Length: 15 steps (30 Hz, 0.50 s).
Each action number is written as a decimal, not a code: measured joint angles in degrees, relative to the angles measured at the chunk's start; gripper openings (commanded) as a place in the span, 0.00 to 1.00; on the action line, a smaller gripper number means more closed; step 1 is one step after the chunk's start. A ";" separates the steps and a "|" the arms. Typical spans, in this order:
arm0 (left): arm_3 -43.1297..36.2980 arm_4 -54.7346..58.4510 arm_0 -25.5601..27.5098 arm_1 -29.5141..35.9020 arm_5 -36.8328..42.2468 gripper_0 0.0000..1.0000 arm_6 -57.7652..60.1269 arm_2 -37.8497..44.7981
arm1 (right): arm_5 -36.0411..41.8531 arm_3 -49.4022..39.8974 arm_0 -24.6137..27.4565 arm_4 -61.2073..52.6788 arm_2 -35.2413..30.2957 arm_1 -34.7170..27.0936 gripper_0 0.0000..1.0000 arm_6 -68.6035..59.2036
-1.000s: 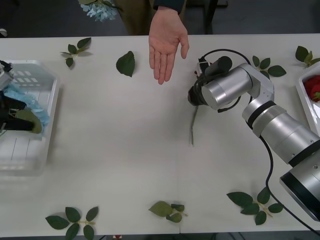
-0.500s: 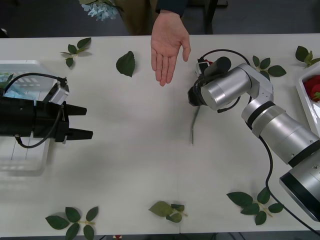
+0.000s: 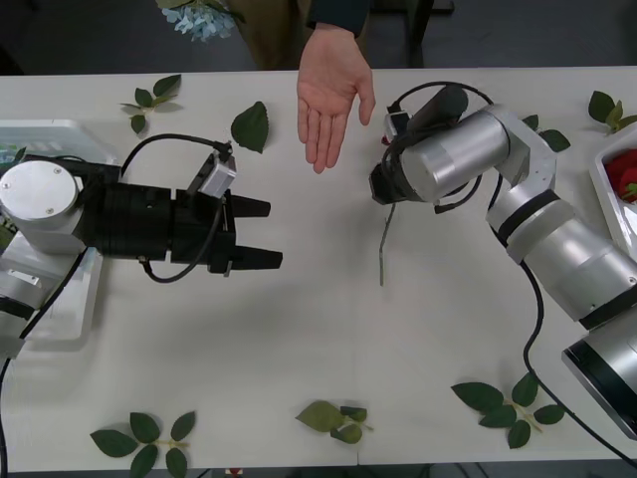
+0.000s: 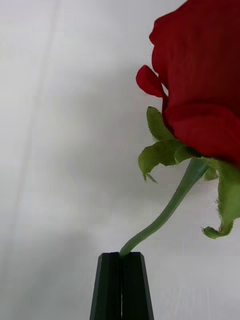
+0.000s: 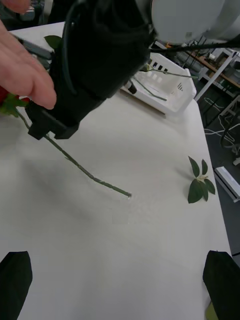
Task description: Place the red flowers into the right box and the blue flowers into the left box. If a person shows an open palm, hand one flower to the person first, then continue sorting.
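No readable writing anywhere

No letters, numbers, brand marks or signs can be made out on the table [image 3: 299, 339], the arms, the white crate [image 3: 60, 329] or the rose [image 4: 200, 90].
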 measured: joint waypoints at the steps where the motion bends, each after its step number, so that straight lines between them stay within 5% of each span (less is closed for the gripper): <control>1: 0.00 -0.17 -0.01 -0.51 0.00 1.00 0.00 -0.04 | 1.58 -2.58 0.51 -0.51 -1.01 -0.54 0.00 0.00; 6: 0.02 -0.27 -0.01 -1.35 0.00 1.00 0.00 -0.12 | 9.41 -17.58 5.18 -5.64 -7.85 -4.48 0.00 0.22; 15: 0.38 0.04 0.00 -1.54 0.68 1.00 0.00 -0.21 | 12.26 -38.42 20.49 -16.24 -22.75 -8.44 0.00 3.77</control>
